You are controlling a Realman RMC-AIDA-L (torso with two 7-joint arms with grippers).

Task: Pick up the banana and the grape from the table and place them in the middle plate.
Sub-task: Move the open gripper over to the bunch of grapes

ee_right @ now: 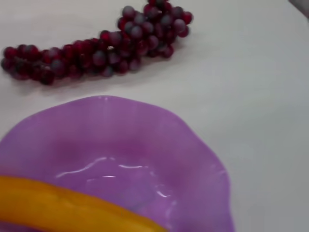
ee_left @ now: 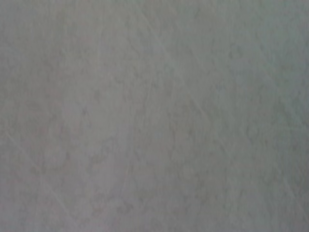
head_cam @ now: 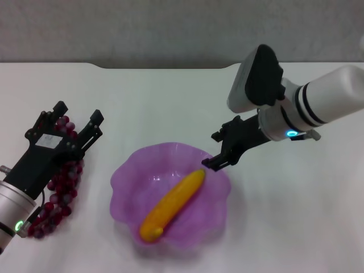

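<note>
The banana (head_cam: 173, 205) lies inside the middle plate (head_cam: 126, 181), a purple bowl with a wavy rim, and spans most of it. It shows in the right wrist view too, banana (ee_right: 58, 208) in the plate (ee_right: 159, 140). My right gripper (head_cam: 209, 151) hovers open over the plate's far right rim, just beyond the banana's tip, holding nothing. The grape (head_cam: 61, 190) bunch lies on the table (head_cam: 170, 102) left of the plate; the right wrist view shows the grape (ee_right: 96, 48) in full. My left gripper (head_cam: 79, 112) hangs open above the bunch and hides part of it.
The table's far edge (head_cam: 159, 67) has a notch. The left wrist view shows only the grey wall (ee_left: 154, 116). White tabletop lies to the right of the plate under the right arm (head_cam: 330, 96).
</note>
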